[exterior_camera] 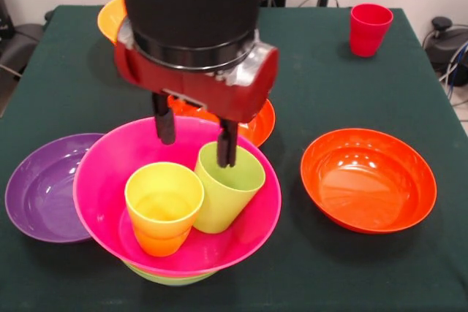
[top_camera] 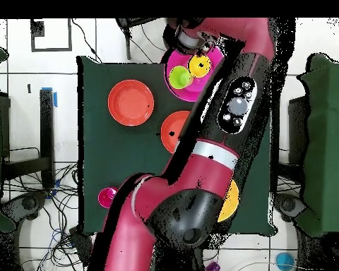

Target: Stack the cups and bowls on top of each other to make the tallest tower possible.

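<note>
The tower is a magenta bowl [exterior_camera: 110, 180] nested on a lime-green bowl [exterior_camera: 164, 278] at the table's near edge. A yellow-orange cup [exterior_camera: 162, 206] and a lime green cup [exterior_camera: 228, 189] stand side by side inside the magenta bowl; both also show in the overhead view [top_camera: 199, 66] [top_camera: 177, 77]. My gripper [exterior_camera: 195, 135] is open and empty above the bowl. Both fingers hang above the cups, clear of the green cup's rim. The red cup [exterior_camera: 369, 28] stands alone at the far right.
A purple bowl [exterior_camera: 40, 191] touches the tower's left side. A red-orange bowl [exterior_camera: 368, 179] lies to the right, another [exterior_camera: 261, 126] behind the gripper, and a deep orange bowl [exterior_camera: 110, 18] at the back left. The small blue bowl is on the floor, at the lower right of the overhead view.
</note>
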